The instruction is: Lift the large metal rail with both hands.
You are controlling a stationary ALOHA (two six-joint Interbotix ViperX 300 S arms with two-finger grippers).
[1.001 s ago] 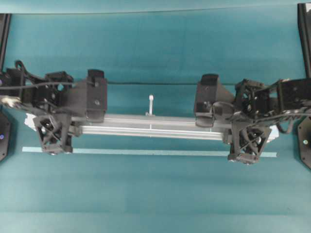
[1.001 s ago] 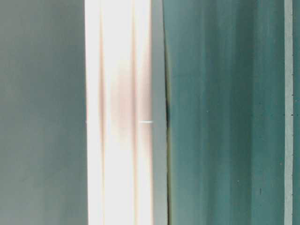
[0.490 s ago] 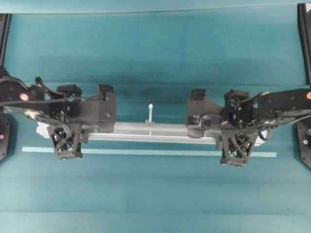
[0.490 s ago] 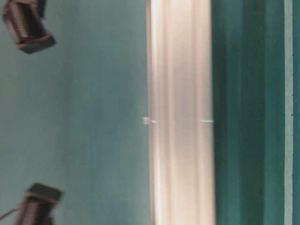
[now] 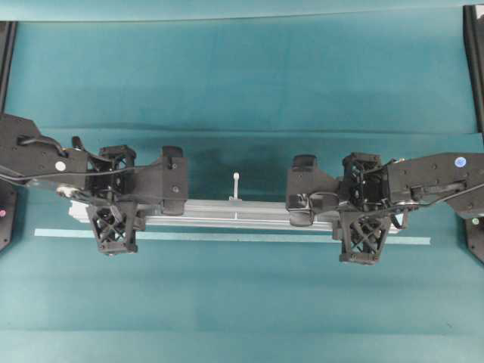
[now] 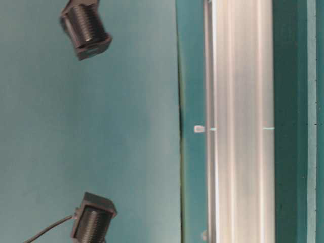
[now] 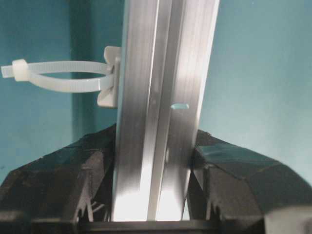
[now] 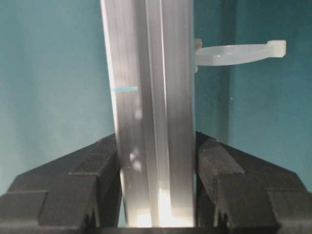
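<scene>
At nine o'clock, the left black claw point(image 5: 121, 221) clamped the long silver grooved aluminium rail point(image 5: 234, 213), which hung level above the teal bench point(image 5: 242, 76). At three o'clock, the right black claw point(image 5: 349, 224) clamped its other end.

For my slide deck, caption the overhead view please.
Both grippers, left and right, clamp the metal rail near its ends.

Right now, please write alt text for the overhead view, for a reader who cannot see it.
Two black grippers, left gripper and right gripper, are each clamped on one end of the large metal rail over a teal table. A white zip tie projects from its middle, and a pale tape strip lies parallel beside it.
</scene>
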